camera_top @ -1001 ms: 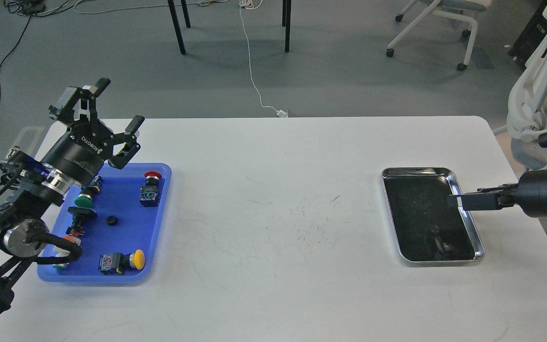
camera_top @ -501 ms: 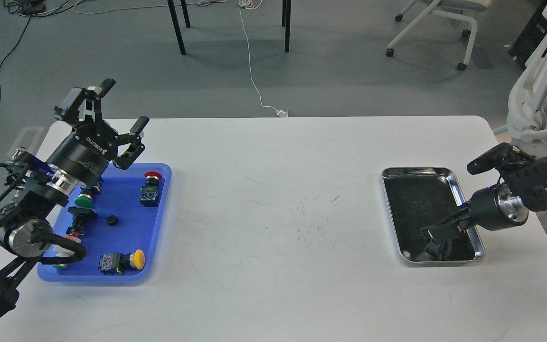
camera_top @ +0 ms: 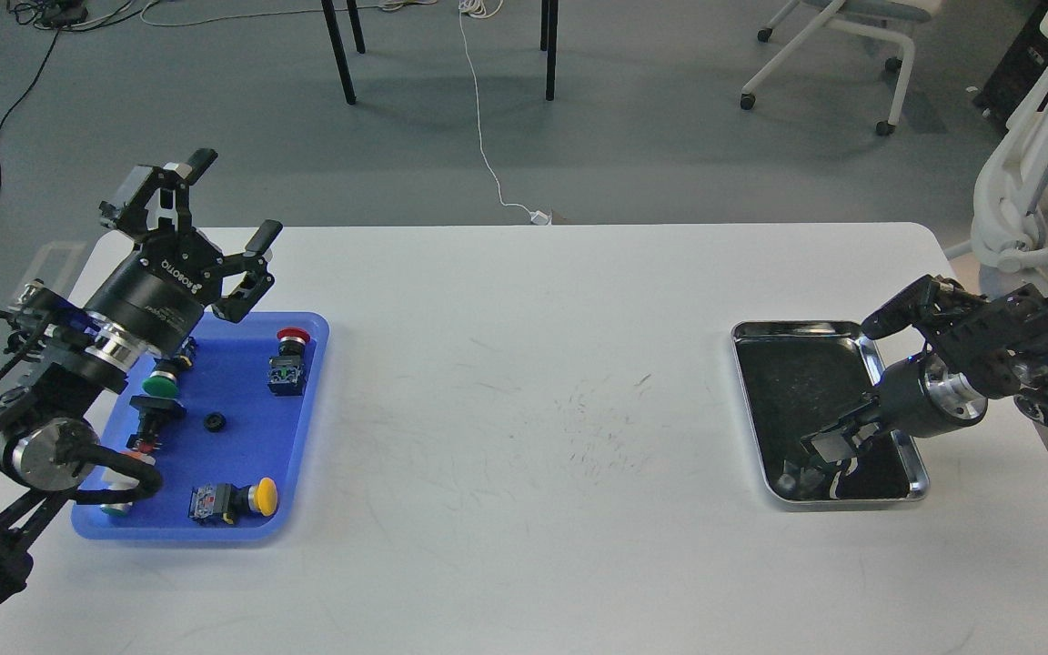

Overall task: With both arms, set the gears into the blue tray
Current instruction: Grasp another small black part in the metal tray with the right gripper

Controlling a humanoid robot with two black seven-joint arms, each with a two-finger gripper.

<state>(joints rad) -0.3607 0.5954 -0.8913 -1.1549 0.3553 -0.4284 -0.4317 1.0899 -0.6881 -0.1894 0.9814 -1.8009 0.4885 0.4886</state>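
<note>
The blue tray [camera_top: 246, 455] lies at the table's left. One small black gear [camera_top: 213, 422] rests in its middle among the push-button switches. My left gripper [camera_top: 233, 196] hangs open and empty above the tray's far edge, fingers spread wide. My right gripper [camera_top: 818, 449] dips into the near half of the silver tray [camera_top: 853, 329], angled down and to the left. It looks dark against the black liner, so its fingers cannot be told apart. No gear can be made out on that liner.
Switches with red [camera_top: 290, 360], green [camera_top: 160, 383] and yellow [camera_top: 239, 500] caps share the blue tray. The white table [camera_top: 533, 382] spans the space between both trays. Office chairs stand beyond the table's far right corner.
My right arm has folded inward, and its gripper has swung down and left from the silver tray's right rim into its near half. The left arm has barely shifted.
</note>
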